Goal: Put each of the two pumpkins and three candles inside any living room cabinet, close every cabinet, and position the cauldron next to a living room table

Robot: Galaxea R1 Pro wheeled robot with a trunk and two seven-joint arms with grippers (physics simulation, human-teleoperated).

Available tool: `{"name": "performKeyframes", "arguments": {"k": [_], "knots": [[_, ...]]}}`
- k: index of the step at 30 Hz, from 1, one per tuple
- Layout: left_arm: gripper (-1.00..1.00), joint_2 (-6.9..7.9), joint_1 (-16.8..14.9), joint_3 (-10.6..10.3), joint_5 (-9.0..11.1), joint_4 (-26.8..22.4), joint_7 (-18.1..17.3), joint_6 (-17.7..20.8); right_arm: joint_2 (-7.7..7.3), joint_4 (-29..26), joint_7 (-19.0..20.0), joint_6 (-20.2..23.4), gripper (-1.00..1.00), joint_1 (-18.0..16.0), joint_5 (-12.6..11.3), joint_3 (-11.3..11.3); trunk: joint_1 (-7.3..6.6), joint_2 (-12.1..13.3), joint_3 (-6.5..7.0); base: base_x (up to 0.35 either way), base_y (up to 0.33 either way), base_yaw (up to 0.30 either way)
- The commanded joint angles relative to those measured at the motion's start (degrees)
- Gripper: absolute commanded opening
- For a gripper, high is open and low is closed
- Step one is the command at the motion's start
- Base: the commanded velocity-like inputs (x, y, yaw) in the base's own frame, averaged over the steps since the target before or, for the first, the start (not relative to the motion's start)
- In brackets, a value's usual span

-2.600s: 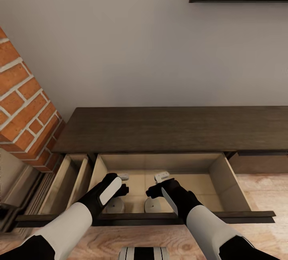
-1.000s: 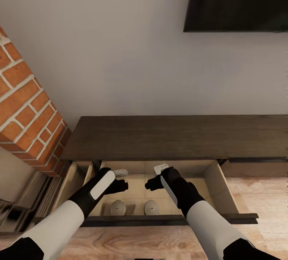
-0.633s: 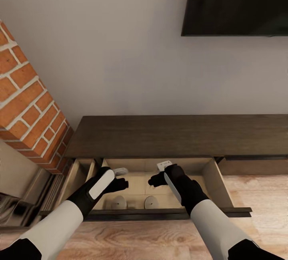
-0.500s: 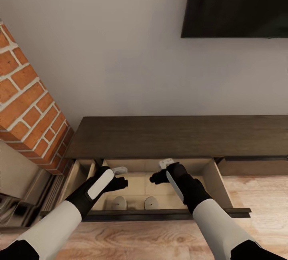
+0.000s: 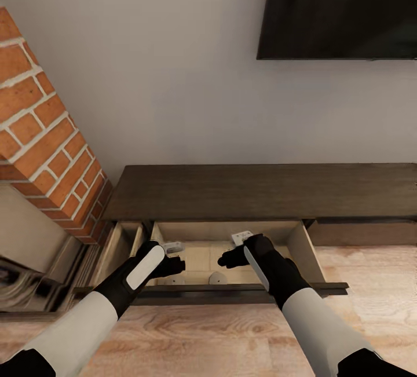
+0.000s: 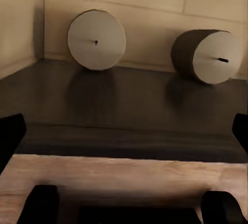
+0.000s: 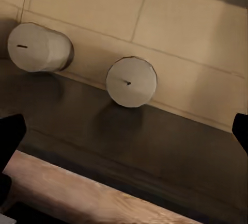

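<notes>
Dark-brown wood grain runs along the flat top of the cabinet [image 5: 260, 190], a long low console against a plain pale wall. In the head view one drawer [image 5: 229, 249] stands pulled out, its inside lined with smooth pale light-wood panels and its dark front edge lying across the near side. Two candles [image 5: 218, 278] stand on the drawer floor just behind that front edge, only their pale rounded tops clear of it. The left pincer [image 5: 174, 261] and the right pincer [image 5: 227, 259], both matte black, hover over the drawer, apart from each other; how far each is parted cannot be told from here. Rough red brick [image 5: 40, 134] with pale mortar rises at the left, a flat black TV [image 5: 341, 9] hangs on the wall, and a light wooden floor [image 5: 231, 336] with visible grain lies below.

In the left wrist view the two candles [image 6: 96, 40] are short smooth grey-white cylinders, each with a small dark wick at the centre, side by side and apart, beyond the dark drawer front. The black fingertips [image 6: 11, 136] sit wide at either edge with nothing between them.

In the right wrist view the same pale cylinders [image 7: 131, 81] rest against jointed light-wood panels; the black fingertips [image 7: 10, 133] stand spread and empty.
</notes>
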Motion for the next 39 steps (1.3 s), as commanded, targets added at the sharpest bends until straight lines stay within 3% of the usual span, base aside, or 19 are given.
{"name": "performKeyframes", "arguments": {"k": [1,9,14,20,26,33,35,39], "knots": [[1.00,-0.05,0.0,0.0,0.0,0.1,0.0,0.0,0.00,0.0,0.0,0.5,1.00,0.0,0.0,0.0,-0.23,0.4,0.18,-0.326,0.000,0.000],[1.00,-0.44,0.0,-0.1,0.0,0.5,0.0,0.0,-0.07,0.1,-0.1,1.1,1.00,0.0,-0.1,0.1,-1.98,3.6,1.62,-0.326,0.000,0.000],[1.00,-0.54,0.1,-0.2,0.0,1.7,0.0,0.0,-0.01,0.2,0.0,4.1,1.00,0.2,-0.1,0.2,-3.08,5.6,2.52,-0.315,0.000,0.000],[1.00,-1.06,0.3,-0.2,0.0,3.9,0.0,0.1,0.00,0.7,0.0,5.1,1.00,0.7,-0.1,0.2,-4.40,8.0,3.60,-0.082,0.000,0.000],[1.00,-2.20,3.0,-1.7,0.0,4.0,0.1,4.8,-0.32,3.5,0.0,5.1,1.00,2.1,-0.1,0.4,-5.72,10.4,4.67,-0.005,0.000,0.000],[1.00,-2.47,7.0,-1.9,0.0,4.2,0.1,5.5,-0.29,7.2,-0.1,4.7,1.00,6.3,0.3,0.6,-7.25,13.3,5.93,0.000,0.000,0.000],[1.00,-2.80,8.4,-2.5,0.0,4.4,0.1,5.5,-0.29,8.1,-0.3,4.0,1.00,8.4,0.4,0.9,-7.69,14.1,6.29,0.000,0.000,0.000],[1.00,-4.57,10.4,-7.2,-0.1,10.6,-0.2,4.5,-0.26,11.9,-0.6,-0.9,1.00,11.6,0.5,3.3,-8.57,15.7,7.01,0.000,0.000,0.000]]}}
